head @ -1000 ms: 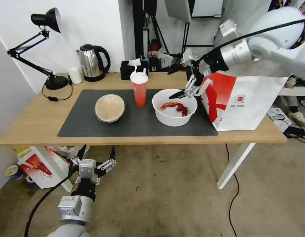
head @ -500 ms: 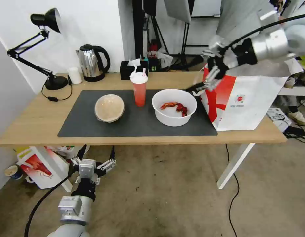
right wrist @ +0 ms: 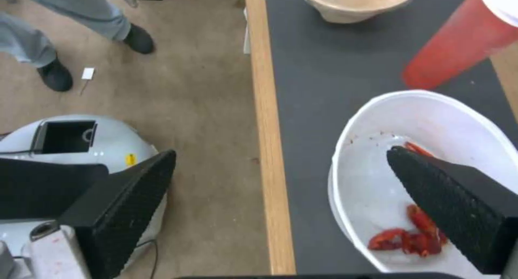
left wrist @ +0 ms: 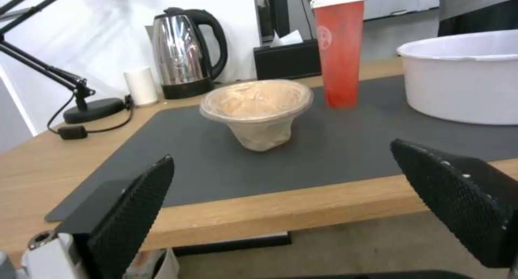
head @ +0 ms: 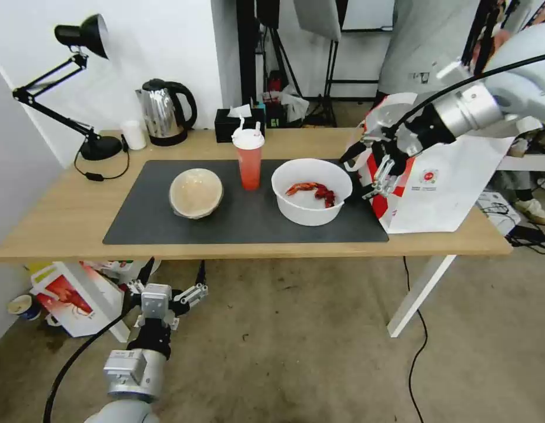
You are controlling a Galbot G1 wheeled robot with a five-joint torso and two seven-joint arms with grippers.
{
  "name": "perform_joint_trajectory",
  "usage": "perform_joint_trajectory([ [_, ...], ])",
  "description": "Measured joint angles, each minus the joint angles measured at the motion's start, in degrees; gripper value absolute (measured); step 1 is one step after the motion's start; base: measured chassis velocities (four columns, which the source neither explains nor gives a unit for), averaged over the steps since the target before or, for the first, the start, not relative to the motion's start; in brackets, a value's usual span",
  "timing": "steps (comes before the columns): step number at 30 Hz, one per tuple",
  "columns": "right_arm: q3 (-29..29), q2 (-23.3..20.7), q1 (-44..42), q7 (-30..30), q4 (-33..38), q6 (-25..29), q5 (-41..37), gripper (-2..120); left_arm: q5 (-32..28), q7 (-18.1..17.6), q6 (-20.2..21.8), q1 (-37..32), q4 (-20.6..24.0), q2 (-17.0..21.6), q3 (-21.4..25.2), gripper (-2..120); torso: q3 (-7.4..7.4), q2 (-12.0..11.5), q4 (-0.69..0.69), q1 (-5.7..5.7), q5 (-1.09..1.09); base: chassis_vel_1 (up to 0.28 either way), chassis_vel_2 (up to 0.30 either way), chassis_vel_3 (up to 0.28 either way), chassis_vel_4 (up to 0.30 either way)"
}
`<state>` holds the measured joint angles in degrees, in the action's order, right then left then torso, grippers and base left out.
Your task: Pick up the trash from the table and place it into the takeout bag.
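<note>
Currently right gripper (head: 368, 171) hangs jaws open, empty, between the white bowl (head: 311, 191) and the bag (head: 437, 179), just off the bowl's rim. Bowl, red cup (head: 248, 158) and tan bowl (head: 196, 192) all sit on the mat (head: 137, 217) on the counter (head: 60, 217). Left gripper (head: 164, 294) is parked low in front of the counter, jaws open, empty.

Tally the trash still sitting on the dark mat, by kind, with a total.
Bowls: 2, the white bowl with red scraps and the tan bowl.
Drink cups: 1, the red cup with white lid.
Total: 3, none yet in the takeout bag.
</note>
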<state>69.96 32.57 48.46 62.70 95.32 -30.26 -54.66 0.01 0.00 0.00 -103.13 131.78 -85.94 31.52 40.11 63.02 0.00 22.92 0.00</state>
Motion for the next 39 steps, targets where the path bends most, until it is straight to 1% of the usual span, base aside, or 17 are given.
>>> perform_joint_trajectory([
  [1, 0.00, 0.00, 0.00, 0.00, 0.00, 0.00, 0.00, 100, 0.00, 0.00, 0.00, 0.00, 0.00, 0.00, 0.00, 100, 0.00, 0.00, 0.00, 0.00, 0.00, 0.000, 0.000, 0.000, 0.000],
  [5, -0.15, 3.50, -0.98, 0.10, -3.18, -0.22, 1.27, 100, 0.00, 0.00, 0.00, 0.00, 0.00, 0.00, 0.00, 100, 0.00, 0.00, 0.01, 0.00, -0.01, 0.000, 0.000, 0.000, 0.000],
  [10, -0.22, 4.61, -2.02, 0.64, -4.92, -0.27, 2.39, 100, 0.00, 0.00, 0.00, 0.00, 0.00, 0.00, 0.00, 100, 0.00, 0.00, 0.00, 0.00, 0.00, 0.000, 0.000, 0.000, 0.000],
  [20, -0.34, 6.55, -3.71, 4.61, -10.59, -0.74, 6.77, 100, 0.00, 0.00, 0.00, 0.00, 0.00, 0.00, 0.00, 100, 0.00, 0.00, -0.01, 0.00, 0.01, 0.000, 0.000, 0.000, 0.000],
  [32, -0.12, 9.81, -5.07, 8.12, -13.55, -1.98, 7.99, 100, 0.00, 0.00, 0.00, 0.00, 0.00, 0.00, 0.00, 100, 0.00, 0.00, -0.01, 0.00, 0.00, 0.000, 0.000, 0.000, 0.000],
  [39, -0.14, 12.18, -5.64, 8.77, -15.27, -2.46, 8.07, 100, 0.00, 0.00, 0.00, 0.00, 0.00, 0.00, 0.00, 100, 0.00, 0.00, 0.01, 0.00, 0.00, 0.000, 0.000, 0.000, 0.000],
])
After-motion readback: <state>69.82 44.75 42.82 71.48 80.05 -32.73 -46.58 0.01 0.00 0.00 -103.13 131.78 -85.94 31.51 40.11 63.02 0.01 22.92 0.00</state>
